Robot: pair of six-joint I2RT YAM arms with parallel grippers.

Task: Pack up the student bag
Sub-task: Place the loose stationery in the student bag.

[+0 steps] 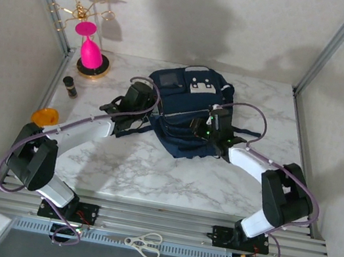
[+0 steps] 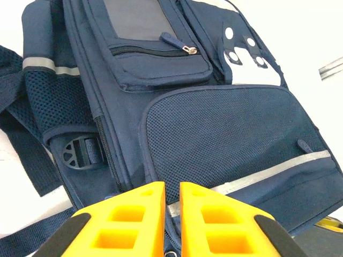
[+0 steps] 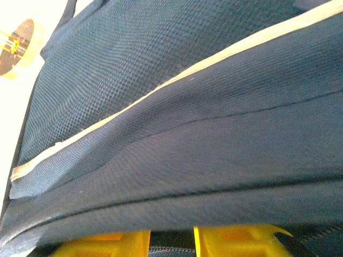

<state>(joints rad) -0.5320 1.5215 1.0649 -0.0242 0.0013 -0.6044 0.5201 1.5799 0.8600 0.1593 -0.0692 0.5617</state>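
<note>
Since both arms reach in toward the middle of the marble table (image 1: 150, 178), we've got the student bag (image 1: 177, 139) lying front-up at the centre-back with an arm on each side of it. The left gripper (image 2: 172, 187) comes in from the bag's left. On its wrist cam the yellow fingers (image 2: 134, 214) stand just a thin slit apart, tips right over the bottom of the mesh front pocket by the grey stripe, with the grey patch pocket further up. We honestly can't tell if they're pinching anything in that slit or even touching the fabric. The right gripper (image 3: 171, 238) is over the bag's right half and pressed in really close. Navy cloth and a pale stripe hang across most of its view, and its fingers (image 3: 241, 238) peek out underneath, partly apart with dark bag material in the gap. Whether that's an actual clamp on the fabric, we can't say.
</note>
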